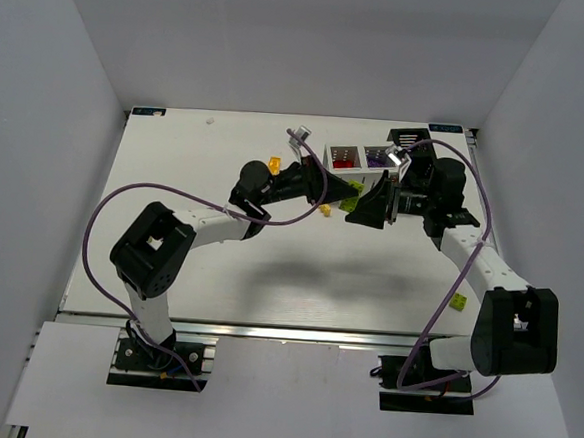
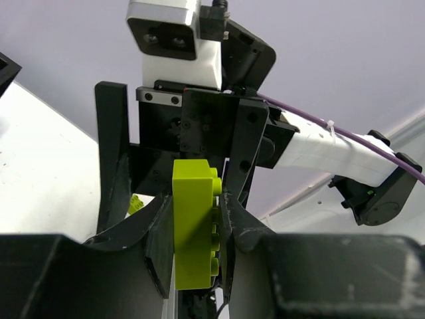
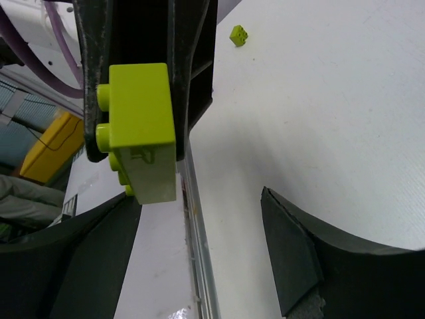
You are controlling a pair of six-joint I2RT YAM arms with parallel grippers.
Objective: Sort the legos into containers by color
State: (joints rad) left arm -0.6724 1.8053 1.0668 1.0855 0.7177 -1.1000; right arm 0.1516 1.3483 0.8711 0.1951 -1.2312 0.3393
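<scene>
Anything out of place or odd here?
Nothing spilled or damaged. The left gripper holds a lime green brick in mid-air, facing the open right gripper. Another lime brick lies alone beside the right arm.

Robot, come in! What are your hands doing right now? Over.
Left hand shut on a lime green lego. Right hand open, right in front of it. Another lime lego loose on the table.
</scene>
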